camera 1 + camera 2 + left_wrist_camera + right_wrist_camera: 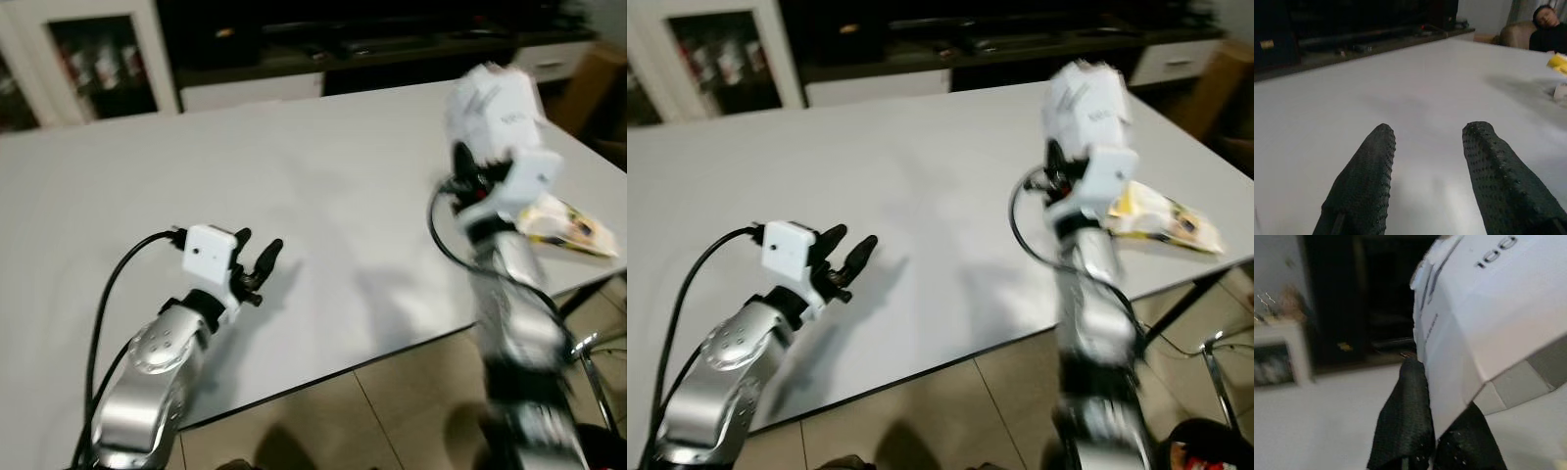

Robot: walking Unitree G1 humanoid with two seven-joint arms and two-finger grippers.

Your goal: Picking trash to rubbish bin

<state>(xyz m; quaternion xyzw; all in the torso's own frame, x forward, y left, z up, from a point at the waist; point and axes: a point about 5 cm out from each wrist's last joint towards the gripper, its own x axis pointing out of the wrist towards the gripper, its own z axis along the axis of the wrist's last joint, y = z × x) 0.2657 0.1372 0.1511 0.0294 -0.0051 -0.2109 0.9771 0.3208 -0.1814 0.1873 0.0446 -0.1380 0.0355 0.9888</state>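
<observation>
My right gripper point(477, 157) is raised above the right side of the white table point(313, 186), shut on a crumpled white paper carton point(492, 103) with printed text; the carton point(1488, 318) sits pinched between the black fingers point(1405, 421). A yellow and white wrapper point(566, 223) lies on the table near its right edge, just past that arm. My left gripper point(257, 257) hovers low over the table's front left part, open, with nothing between its fingers point(1364, 181).
A dark TV cabinet point(372, 44) and a white glass-door cupboard point(88, 59) stand behind the table. A person point(1549, 29) sits beyond the right end. Tiled floor point(392, 411) and a chair frame point(593, 367) lie at the front right.
</observation>
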